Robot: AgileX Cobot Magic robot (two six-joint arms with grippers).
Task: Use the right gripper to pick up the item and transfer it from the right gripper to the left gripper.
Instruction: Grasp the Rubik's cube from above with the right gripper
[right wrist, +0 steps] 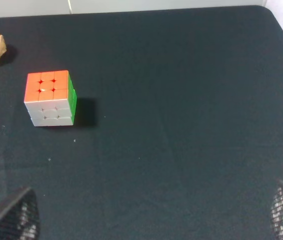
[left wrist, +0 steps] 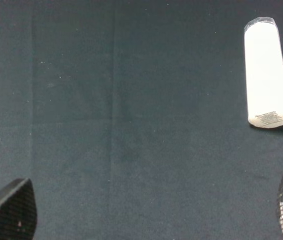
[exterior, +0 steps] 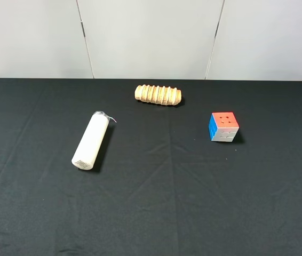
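Right wrist view is showing the puzzle cube (right wrist: 50, 98) sitting upright on the black cloth (right wrist: 181, 100), on the right half of the table. It is lying well apart from the right gripper (right wrist: 149, 215), whose jaws are standing wide open and holding nothing. The left gripper (left wrist: 150, 210) is likewise gaping empty near the white cylinder (left wrist: 266, 72). Since the cube is lying off the gripper's centre line, a descent without re-aiming is risking a finger striking it and shoving it toward the ribbed wooden roller (exterior: 158, 95).
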